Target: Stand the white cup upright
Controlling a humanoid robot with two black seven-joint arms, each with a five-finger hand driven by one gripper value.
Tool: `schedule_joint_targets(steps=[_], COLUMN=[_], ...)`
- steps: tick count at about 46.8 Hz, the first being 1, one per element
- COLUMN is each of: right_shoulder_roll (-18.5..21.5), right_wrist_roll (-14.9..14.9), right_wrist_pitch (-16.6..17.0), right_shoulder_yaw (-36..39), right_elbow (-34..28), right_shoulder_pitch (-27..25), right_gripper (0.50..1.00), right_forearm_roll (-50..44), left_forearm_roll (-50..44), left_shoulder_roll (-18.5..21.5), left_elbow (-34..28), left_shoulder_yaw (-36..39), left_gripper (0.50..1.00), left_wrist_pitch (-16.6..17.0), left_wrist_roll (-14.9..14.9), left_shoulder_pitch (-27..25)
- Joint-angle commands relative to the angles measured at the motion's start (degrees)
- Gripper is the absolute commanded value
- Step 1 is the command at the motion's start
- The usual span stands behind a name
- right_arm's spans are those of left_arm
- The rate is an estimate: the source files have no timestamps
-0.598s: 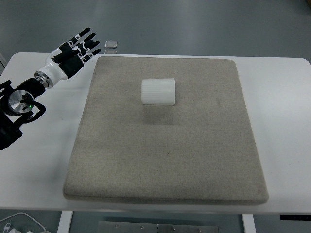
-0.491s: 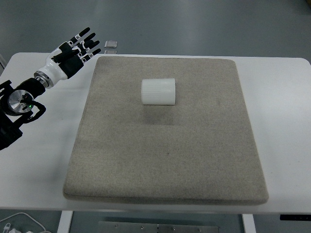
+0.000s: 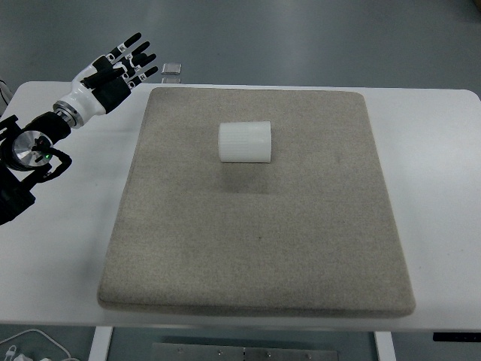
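Observation:
A white ribbed cup (image 3: 244, 142) lies on its side on the grey felt mat (image 3: 255, 248), in the mat's far half, a little left of centre. My left hand (image 3: 120, 69) hovers beyond the mat's far left corner, well to the left of the cup, with its fingers spread and nothing in them. The left arm comes in from the left edge over the white table. My right arm does not show.
The white table (image 3: 436, 188) extends around the mat on all sides. A small flat square object (image 3: 172, 70) sits at the table's far edge just right of my left hand. A white cable (image 3: 30, 342) hangs below the table at bottom left.
My left hand has lifted slightly. The cup has not moved.

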Motion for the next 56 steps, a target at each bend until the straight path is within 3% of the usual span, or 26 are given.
schedule_joint_targets(steps=[1,10,23,37,56], right_shoulder_roll=[0.0,0.0,0.0,0.0,0.0], right_wrist_roll=[0.0,0.0,0.0,0.0,0.0], right_wrist_pitch=[0.0,0.0,0.0,0.0,0.0], right_shoulder_yaw=[0.0,0.0,0.0,0.0,0.0], right_elbow=[0.0,0.0,0.0,0.0,0.0], right_shoulder_pitch=[0.0,0.0,0.0,0.0,0.0], right_gripper=[0.930,0.930,0.930,0.930,0.930], right_forearm_roll=[0.0,0.0,0.0,0.0,0.0], left_forearm_roll=[0.1,1.2,14.6,31.2,40.7], left_shoulder_roll=[0.1,0.7,0.8,4.4,7.2], left_elbow=[0.0,-0.4,-0.7,-6.8,-14.9], left_shoulder_yaw=[0.1,0.3,-0.2,0.1,0.2], left_gripper=[0.996,0.996,0.994,0.994,0.979], left_wrist_pitch=[0.2,-0.2,-0.4,-0.4,-0.2], left_wrist_roll=[0.0,-0.1,-0.9,-0.9,-0.8], left_shoulder_pitch=[-0.2,-0.8,-1.4,-4.8,-5.2])
